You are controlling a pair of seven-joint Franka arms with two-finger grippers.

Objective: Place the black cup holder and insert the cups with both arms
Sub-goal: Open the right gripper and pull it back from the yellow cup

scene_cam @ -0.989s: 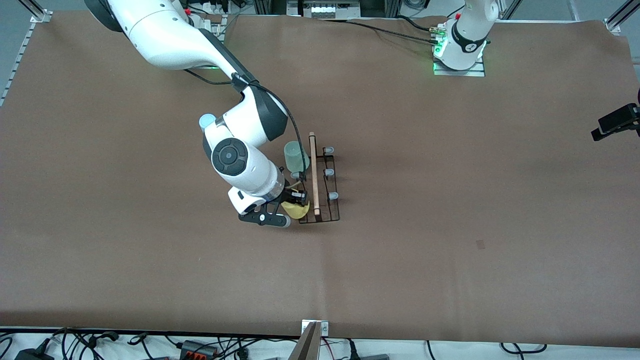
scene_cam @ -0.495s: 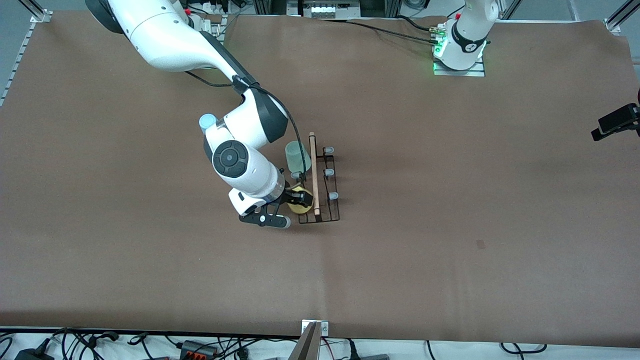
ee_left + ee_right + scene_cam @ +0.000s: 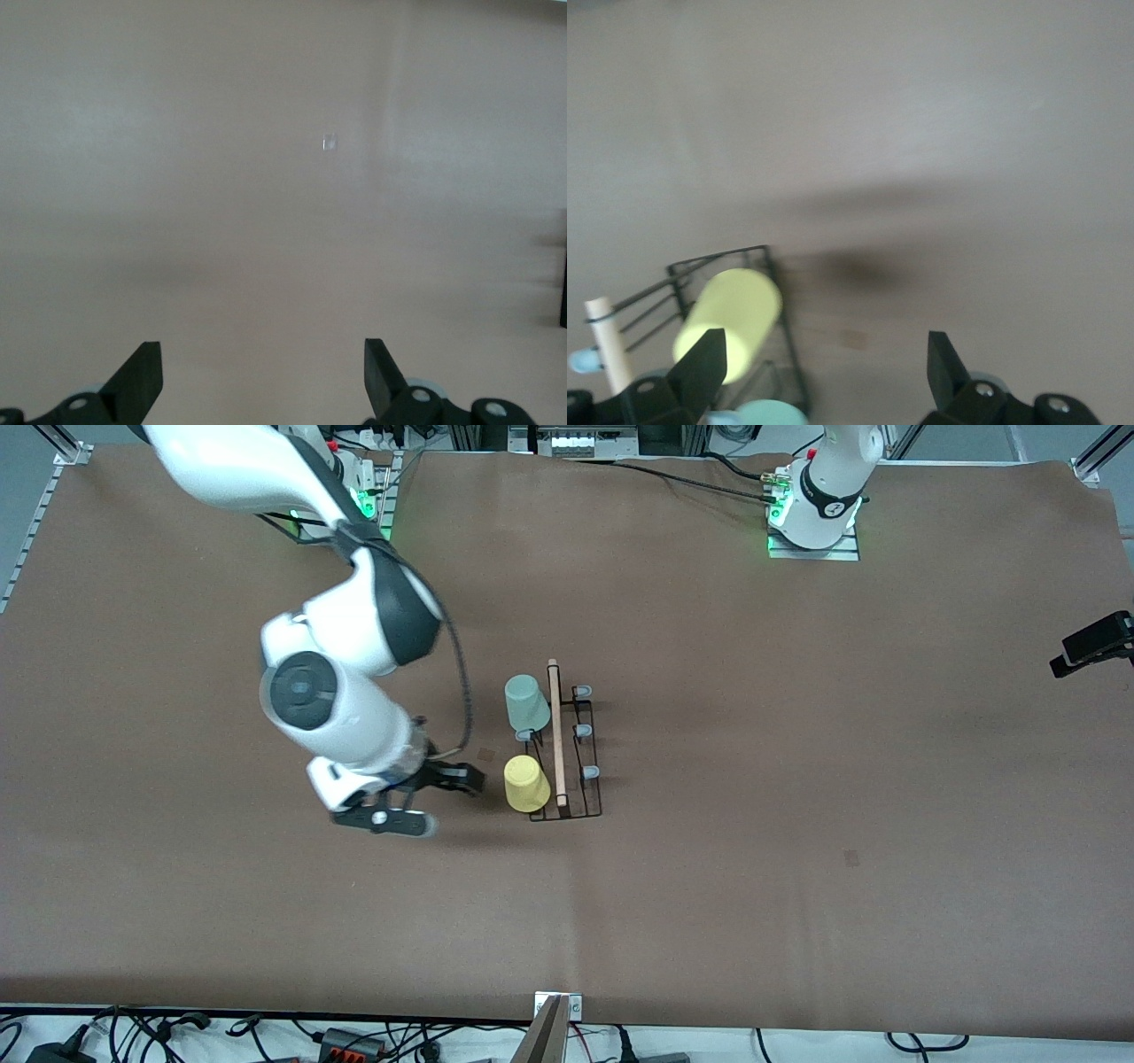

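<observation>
My right gripper (image 3: 461,779) hangs with its fingers spread wide and nothing between them, over bare table just beside the black cup holder (image 3: 567,744) on the right arm's side. I read that spread as a release: the yellow cup (image 3: 525,783) sits upside down on a peg at the rack's end nearest the front camera, and the right wrist view shows it there too (image 3: 728,324), apart from both fingertips.

The mint green cup (image 3: 526,703) is mounted the same way on the peg at the far end of the same row, mouth down, so it can't slide off. Between the two, one capped peg (image 3: 524,735) stands bare, and the three pegs (image 3: 583,732) along the row toward the left arm's end of the table are bare as well. The wooden rod (image 3: 555,732) runs along the top between the rows.

My left gripper (image 3: 263,382) is opened wide too and empty, looking down at plain brown table (image 3: 266,177); that arm is waiting. The light blue cup is on the table, hidden behind my right arm, so I judge two cups are in and a third has yet to go in.
</observation>
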